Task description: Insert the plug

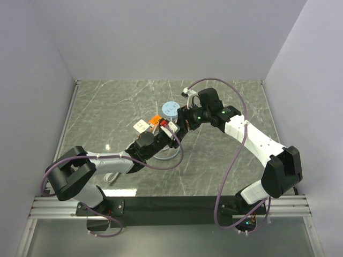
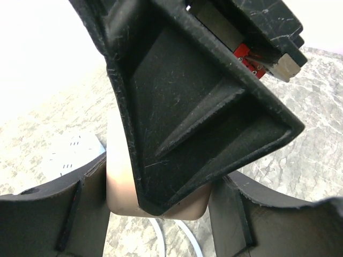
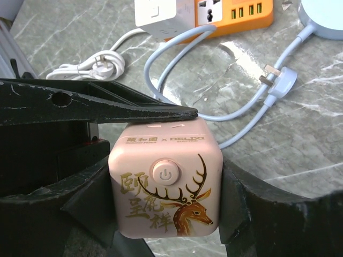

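Closest to you, at the near-left of the worktop, a white cord lies bunched beside the left arm's elbow. That is the tightest spot on that side. A little farther in, a blue cord loops across the middle, right under the path of both wrists.

At mid-table the two arms meet. Your right gripper is clamped on a pink socket cube, with a pad pressed against each side. Your left gripper is closed on the same cube from the other direction, and one of its fingers lies flat across the cube's top. The two grippers crowd each other here, with almost no gap between them.

The blue plug lies loose on the worktop near the middle, at the end of the blue cord. Neither gripper holds it.

Just past the grippers, toward the left, an orange power strip sits with a white socket block touching its end. A round blue gadget rests just beyond, close to the right wrist.

Farther on you have bare marble up to the far edge and out to both far corners. Grey walls rise along the left, right and far edges.
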### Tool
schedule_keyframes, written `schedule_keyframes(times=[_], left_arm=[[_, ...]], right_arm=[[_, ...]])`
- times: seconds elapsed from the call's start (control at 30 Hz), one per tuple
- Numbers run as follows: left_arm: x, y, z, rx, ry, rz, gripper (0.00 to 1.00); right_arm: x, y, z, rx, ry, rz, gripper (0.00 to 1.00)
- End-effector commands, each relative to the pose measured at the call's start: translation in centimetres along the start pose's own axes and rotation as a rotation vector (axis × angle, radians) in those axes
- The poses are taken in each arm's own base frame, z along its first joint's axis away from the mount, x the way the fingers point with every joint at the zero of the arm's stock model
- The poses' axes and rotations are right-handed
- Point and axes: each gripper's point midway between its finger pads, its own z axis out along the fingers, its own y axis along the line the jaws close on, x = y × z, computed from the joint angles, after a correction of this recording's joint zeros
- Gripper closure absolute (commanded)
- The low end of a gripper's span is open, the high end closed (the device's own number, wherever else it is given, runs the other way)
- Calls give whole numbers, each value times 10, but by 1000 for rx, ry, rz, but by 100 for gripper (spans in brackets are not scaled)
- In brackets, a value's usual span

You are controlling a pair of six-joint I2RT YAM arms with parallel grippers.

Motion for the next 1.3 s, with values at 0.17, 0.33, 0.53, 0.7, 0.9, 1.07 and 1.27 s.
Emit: schedule_keyframes(times=[0.17, 0.33, 0.53, 0.7, 0.9, 1.07, 1.27], left_arm=[[-29, 11, 6, -59, -80, -34, 74], [-30, 14, 3, -81, -66, -62, 34], [-32, 12, -4, -59, -69, -41, 1], [-28, 13, -12, -56, -57, -29, 1], [-34, 17, -30, -34, -81, -27, 1], [-47, 32, -45, -3, -145, -26, 0], [-54, 95, -62, -140, -180, -142, 1]], right_arm=[[-21, -4, -15, 90, -84, -26, 96], [-35, -9, -24, 141, -135, -26, 100], [-59, -21, -34, 186, -176, -32, 100], [-69, -37, -36, 227, -180, -23, 100], [-66, -63, -40, 270, -179, 13, 100], [-63, -80, -52, 295, -203, 43, 100], [-64, -86, -79, 286, -274, 61, 100]])
